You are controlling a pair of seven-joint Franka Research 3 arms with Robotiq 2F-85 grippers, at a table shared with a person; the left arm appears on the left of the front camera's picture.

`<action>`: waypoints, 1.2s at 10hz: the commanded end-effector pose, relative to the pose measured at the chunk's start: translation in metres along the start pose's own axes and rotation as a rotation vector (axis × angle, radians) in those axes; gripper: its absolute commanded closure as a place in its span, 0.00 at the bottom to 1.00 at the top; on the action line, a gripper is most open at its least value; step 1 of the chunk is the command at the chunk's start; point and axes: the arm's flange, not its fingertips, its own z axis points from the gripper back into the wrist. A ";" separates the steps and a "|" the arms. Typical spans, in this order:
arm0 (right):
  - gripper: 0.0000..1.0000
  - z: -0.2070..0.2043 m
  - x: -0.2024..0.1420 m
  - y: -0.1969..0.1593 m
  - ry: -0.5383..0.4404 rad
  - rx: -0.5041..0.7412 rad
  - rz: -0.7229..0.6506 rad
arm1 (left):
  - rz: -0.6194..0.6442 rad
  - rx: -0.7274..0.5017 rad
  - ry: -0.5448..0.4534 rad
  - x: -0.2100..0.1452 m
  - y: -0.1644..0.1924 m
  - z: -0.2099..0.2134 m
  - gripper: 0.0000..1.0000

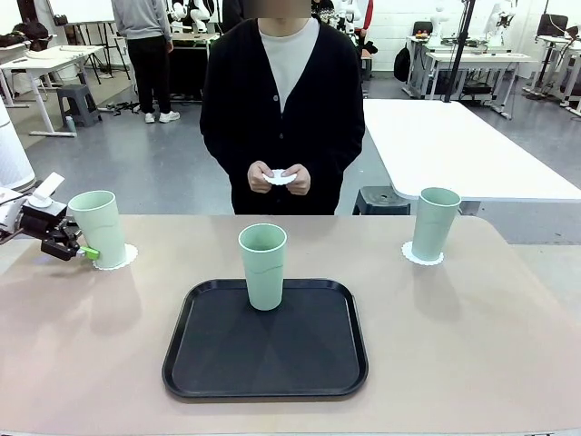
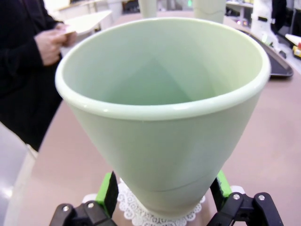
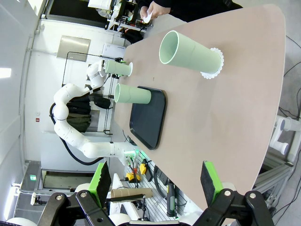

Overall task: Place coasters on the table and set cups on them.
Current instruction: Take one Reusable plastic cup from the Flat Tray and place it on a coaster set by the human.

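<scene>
Three mint-green cups stand on the beige table (image 1: 454, 345). The left cup (image 1: 98, 227) rests on a white scalloped coaster (image 1: 116, 258), and my left gripper (image 1: 83, 252) is open with its jaws on either side of the cup's base. In the left wrist view this cup (image 2: 164, 108) looms large over its coaster (image 2: 141, 217), with the green pads (image 2: 109, 190) flanking it. The right cup (image 1: 436, 222) stands on another coaster (image 1: 422, 257). The middle cup (image 1: 262, 266) stands on the tray. My right gripper (image 3: 155, 188) is open in the air, well back from the right cup (image 3: 190, 54).
A black rounded tray (image 1: 272, 363) lies at the table's middle front. A person in a black cardigan stands at the far side with a white coaster (image 1: 280, 177) in both hands. White tables and other people are farther back.
</scene>
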 end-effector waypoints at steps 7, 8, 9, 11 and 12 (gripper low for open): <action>0.00 -0.001 0.002 0.002 -0.010 0.008 -0.003 | -0.028 -0.034 0.088 0.002 -0.005 0.009 0.00; 0.00 -0.001 0.002 0.002 -0.010 0.008 -0.003 | -0.013 -0.035 0.108 0.003 -0.008 0.014 0.00; 0.00 -0.001 0.002 0.002 -0.010 0.008 -0.003 | -0.006 -0.030 0.126 0.005 -0.010 0.019 0.00; 0.00 -0.001 0.002 0.002 -0.010 0.008 -0.003 | 0.003 -0.012 0.172 0.011 -0.015 0.030 0.00; 0.00 -0.001 0.002 0.002 -0.010 0.008 -0.003 | 0.008 -0.002 0.195 0.015 -0.018 0.035 0.00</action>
